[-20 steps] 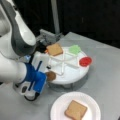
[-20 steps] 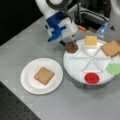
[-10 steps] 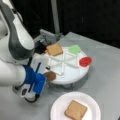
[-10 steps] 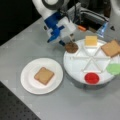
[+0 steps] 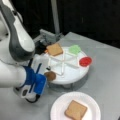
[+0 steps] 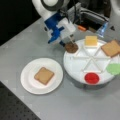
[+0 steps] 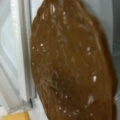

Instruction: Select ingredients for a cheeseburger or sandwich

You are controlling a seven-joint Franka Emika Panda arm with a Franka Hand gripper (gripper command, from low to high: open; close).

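One tan-brown square toast slice (image 5: 75, 109) (image 6: 44, 75) lies flat near the centre of the plain white round plate (image 5: 59, 105) (image 6: 27, 74), with nothing on top of it. A second tan-brown square toast slice (image 5: 54, 49) (image 6: 111, 48) lies flat in a compartment of the white round divided tray (image 5: 71, 74) (image 6: 75, 66). The yellow-orange cheese square (image 6: 90, 41) lies flat in the neighbouring compartment at a front view's top. The dark brown round patty (image 5: 50, 75) (image 6: 71, 47) (image 7: 72, 62) sits at the tray's rim, on the side nearest the plate; in the wrist view its glossy, speckled surface fills most of the frame.
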